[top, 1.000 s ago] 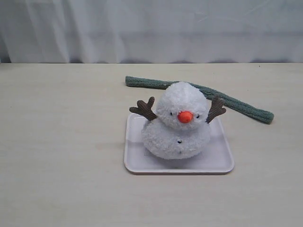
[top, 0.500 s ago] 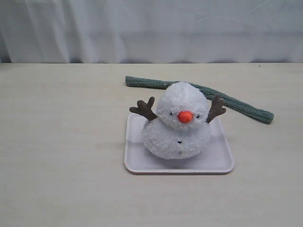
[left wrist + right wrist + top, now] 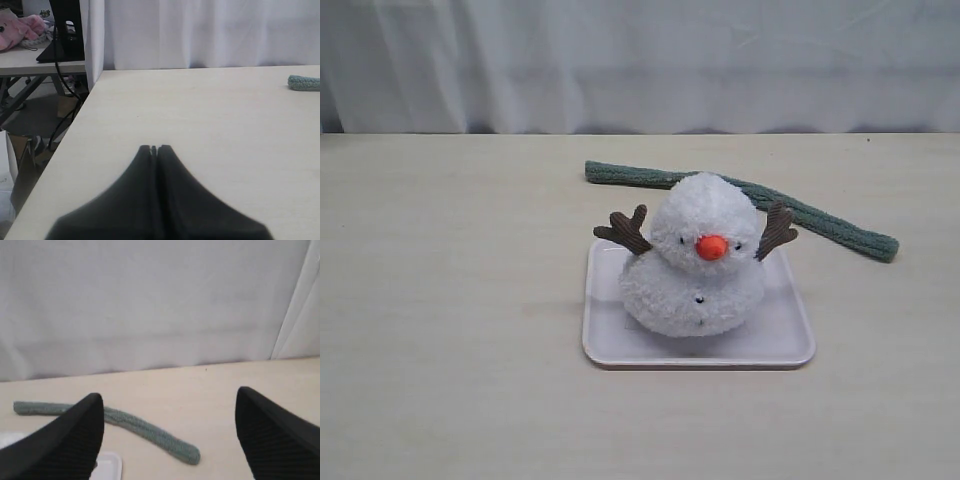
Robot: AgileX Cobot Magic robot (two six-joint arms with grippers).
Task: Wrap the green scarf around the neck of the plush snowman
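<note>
Still-unwrapped green scarf (image 3: 820, 222) lies flat on bench (image 3: 450, 300) behind plush snowman (image 3: 695, 270). Judged soft, light, floppy; best pinched near one end. State: left hand (image 3: 154, 148) pressed together, right hand (image 3: 169, 396) spread, empty.

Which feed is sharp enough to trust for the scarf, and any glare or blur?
Exterior view: evenly lit, sharp, no glare, faint shadows by the plush snowman and green scarf. Left wrist view: shut left gripper blurred near the lens, table beyond sharp. Right wrist view: softer overall, open right gripper dark, scarf readable.
</note>
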